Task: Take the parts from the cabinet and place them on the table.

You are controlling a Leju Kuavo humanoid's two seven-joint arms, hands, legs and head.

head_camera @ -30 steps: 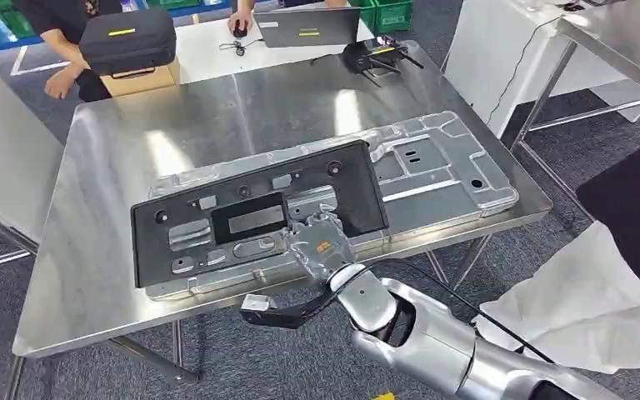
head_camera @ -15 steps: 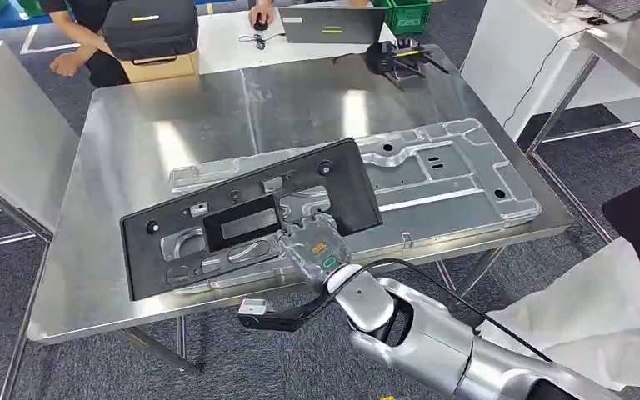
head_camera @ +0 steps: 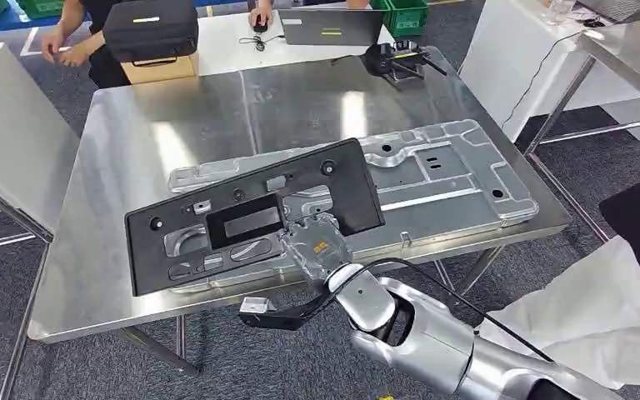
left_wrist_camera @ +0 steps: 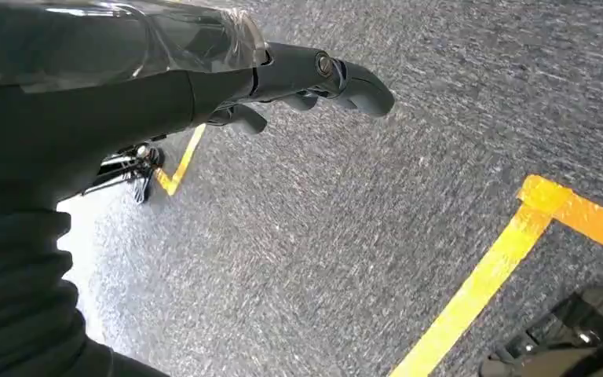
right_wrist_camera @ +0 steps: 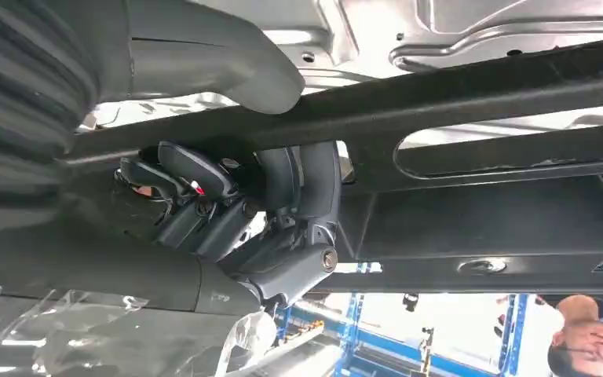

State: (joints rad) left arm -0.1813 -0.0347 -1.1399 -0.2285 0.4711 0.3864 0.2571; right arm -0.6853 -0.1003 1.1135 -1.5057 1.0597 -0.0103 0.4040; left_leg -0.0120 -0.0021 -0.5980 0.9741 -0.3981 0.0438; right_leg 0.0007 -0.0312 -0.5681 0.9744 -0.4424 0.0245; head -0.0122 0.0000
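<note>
**A:** How far along are you with the parts?

**B:** You have one silver stamped metal panel [head_camera: 433, 171] already lying flat on the steel desk [head_camera: 133, 133]. The second part, the black plastic panel [head_camera: 254, 215], is over it but not set down, as far as I can judge. Your right hand [head_camera: 317, 246] grips it at its near long edge, and its left end sits nearer you than its right end.

**A:** Is the grip sound?

**B:** In the right wrist view your fingers [right_wrist_camera: 283, 196] curl around a rib of the black panel through one of its cut-outs, thumb on the other face. It looks firm. Whether the panel's far edge touches the metal panel, you cannot tell from here.

**A:** And the left hand?

**B:** Your left hand [left_wrist_camera: 298, 75] hangs over the grey floor beside a yellow tape line [left_wrist_camera: 479, 290], holding nothing, its fingers loosely curved rather than clenched.

**A:** What remains?

**B:** Lower the black panel until it rests, then let go. Watch that it does not slide off the metal panel's ridges. Whether more parts wait in the cabinet, you cannot judge; the cabinet is out of sight.
</note>
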